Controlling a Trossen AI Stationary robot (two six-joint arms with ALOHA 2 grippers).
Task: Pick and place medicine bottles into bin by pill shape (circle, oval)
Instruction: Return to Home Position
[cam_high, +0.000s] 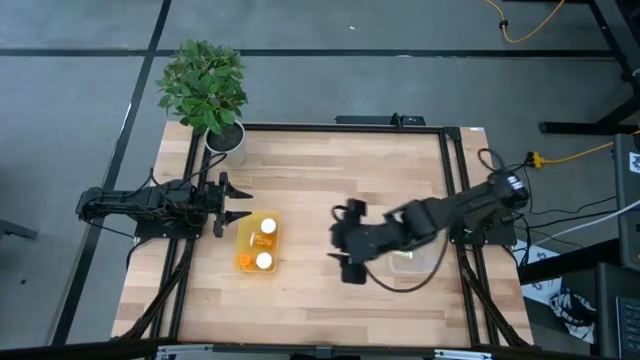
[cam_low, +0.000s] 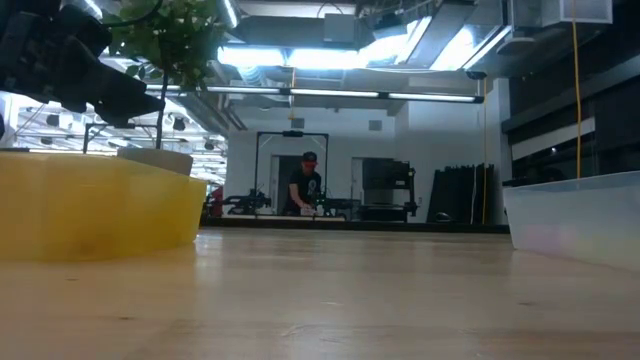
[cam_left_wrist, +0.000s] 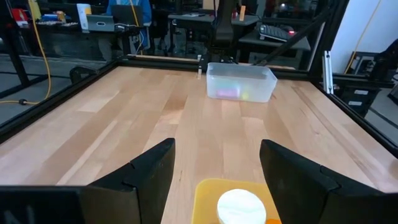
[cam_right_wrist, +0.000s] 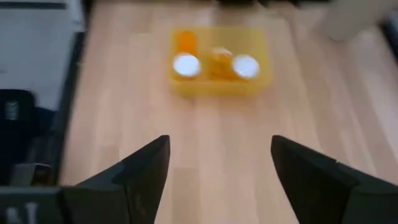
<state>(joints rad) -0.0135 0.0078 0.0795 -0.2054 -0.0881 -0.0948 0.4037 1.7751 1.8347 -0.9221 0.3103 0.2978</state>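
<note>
1. Translucent orange, white-capped medicine bottles (cam_high: 266, 227) are seen inside the translucent yellow plastic bin (cam_high: 241, 234), left of centre.
2. The left tool (cam_high: 243, 204) is held spread beside it.
3. The right tool (cam_high: 346, 240) is held spread at frame centre.

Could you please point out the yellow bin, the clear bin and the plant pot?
yellow bin (cam_low: 90, 205), low view, on its near wall.
clear bin (cam_left_wrist: 217, 85), left wrist view, on its near wall.
white plant pot (cam_high: 232, 143), high view, on its side.
</note>
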